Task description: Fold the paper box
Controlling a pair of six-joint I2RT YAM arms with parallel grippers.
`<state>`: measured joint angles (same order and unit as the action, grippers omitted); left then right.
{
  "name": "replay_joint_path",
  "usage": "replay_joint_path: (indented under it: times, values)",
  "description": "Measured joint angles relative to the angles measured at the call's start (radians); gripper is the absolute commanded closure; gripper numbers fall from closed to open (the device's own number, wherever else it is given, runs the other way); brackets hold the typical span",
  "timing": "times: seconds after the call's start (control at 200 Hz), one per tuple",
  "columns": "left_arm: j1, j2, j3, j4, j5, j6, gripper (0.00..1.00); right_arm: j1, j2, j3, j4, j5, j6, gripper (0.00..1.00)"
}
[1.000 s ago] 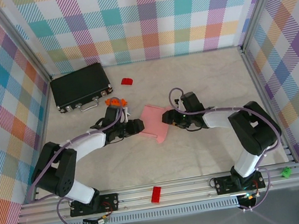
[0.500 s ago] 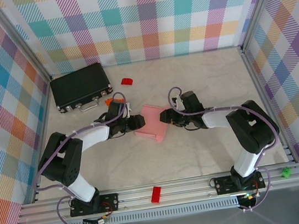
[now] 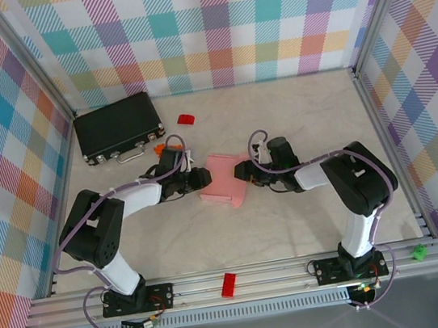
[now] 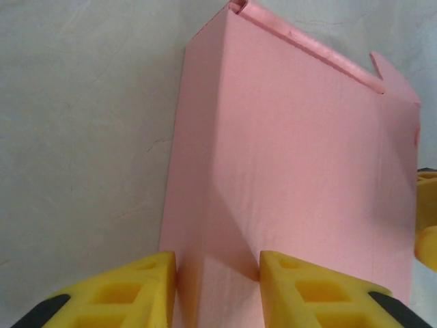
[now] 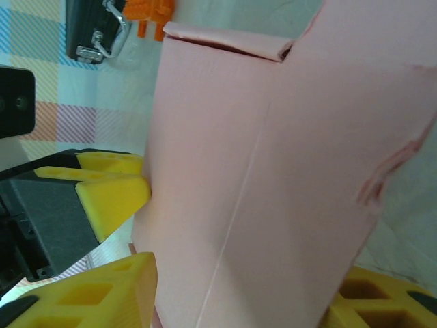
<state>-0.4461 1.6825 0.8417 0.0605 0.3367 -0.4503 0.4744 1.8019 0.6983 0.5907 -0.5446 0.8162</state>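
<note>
Left tool (image 4: 217,266) pinching the near folded wall of the pale-pink thin-card paper box (image 3: 225,181), which lies at the middle of the counter (image 3: 293,227) between both arms; right tool (image 5: 246,287) straddling the opposite end, whether gripping cannot be told; risk: uneven squeezing could buckle a panel off its score line or slide the box.

Robotics lab cell: aluminium-profile frame (image 3: 283,273), checked backdrop walls (image 3: 216,26), pale tabletop (image 3: 278,123).

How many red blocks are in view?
2. One red block lies beside the black case; the other lies on the front rail. More may be hidden under the arms.
</note>
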Motion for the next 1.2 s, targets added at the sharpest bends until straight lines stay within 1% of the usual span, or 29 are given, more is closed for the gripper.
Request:
replay_joint_path:
  times: [0.205,0.335,0.485,0.595,0.835,1.09,1.2]
  values:
    - [0.000,-0.005,-0.009,0.006,-0.001,-0.014,0.67,-0.003,0.046,0.000,0.078,-0.039,0.031,0.50]
    - [0.000,-0.005,-0.009,0.007,-0.001,-0.025,0.68,-0.004,0.068,0.001,0.111,-0.055,0.040,0.54]
    - [0.000,0.000,-0.009,0.014,0.003,-0.033,0.67,-0.007,0.078,0.002,0.126,-0.066,0.045,0.58]
    - [0.000,0.013,-0.009,0.040,0.015,-0.037,0.67,-0.009,0.075,0.002,0.122,-0.065,0.043,0.58]
    - [-0.001,0.037,-0.007,0.095,0.027,-0.060,0.66,-0.008,0.021,0.023,0.013,-0.040,0.009,0.57]
    - [-0.003,0.056,-0.007,0.146,0.055,-0.103,0.59,0.005,-0.060,0.038,-0.107,0.002,-0.034,0.57]
    - [-0.003,0.071,-0.007,0.179,0.070,-0.127,0.59,0.012,-0.099,0.047,-0.174,0.026,-0.059,0.56]
